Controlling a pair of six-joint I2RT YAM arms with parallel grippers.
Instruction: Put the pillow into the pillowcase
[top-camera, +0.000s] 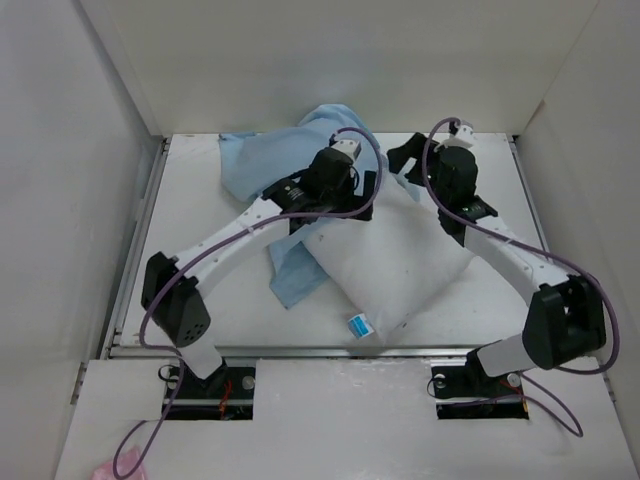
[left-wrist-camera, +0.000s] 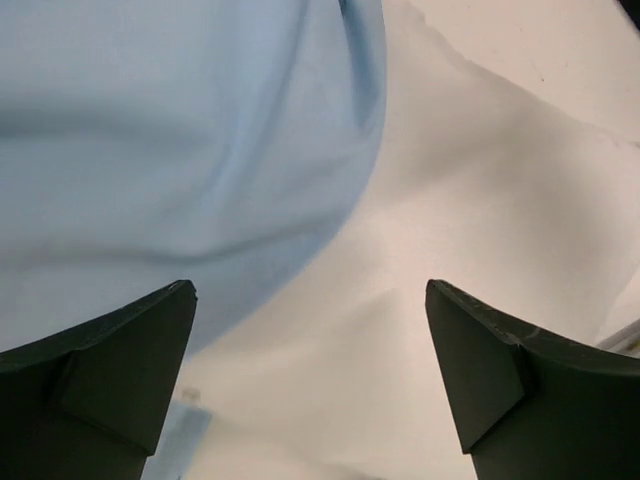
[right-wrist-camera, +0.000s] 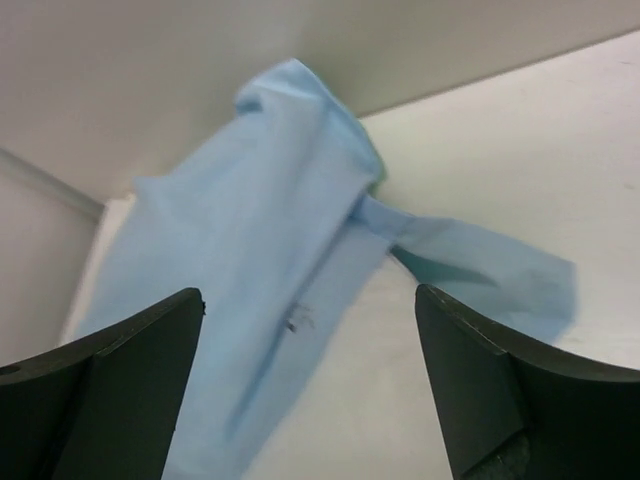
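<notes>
The white pillow (top-camera: 405, 265) lies on the table with its small blue tag (top-camera: 361, 325) at the near edge. The light-blue pillowcase (top-camera: 285, 155) is crumpled at the back and drapes over the pillow's left side. My left gripper (top-camera: 335, 205) hovers open over that side. In the left wrist view the left gripper (left-wrist-camera: 310, 290) spans pillow (left-wrist-camera: 460, 200) and pillowcase (left-wrist-camera: 170, 130), holding nothing. My right gripper (top-camera: 405, 165) is open at the pillow's far corner. In the right wrist view the right gripper (right-wrist-camera: 310, 295) faces the loose pillowcase (right-wrist-camera: 250, 270), gripping nothing.
White walls (top-camera: 330, 60) enclose the table (top-camera: 200, 230) at the back and on both sides. A metal rail (top-camera: 300, 350) runs along the table's near edge. A bit of pink stuff (top-camera: 112, 468) lies at the bottom left, off the table.
</notes>
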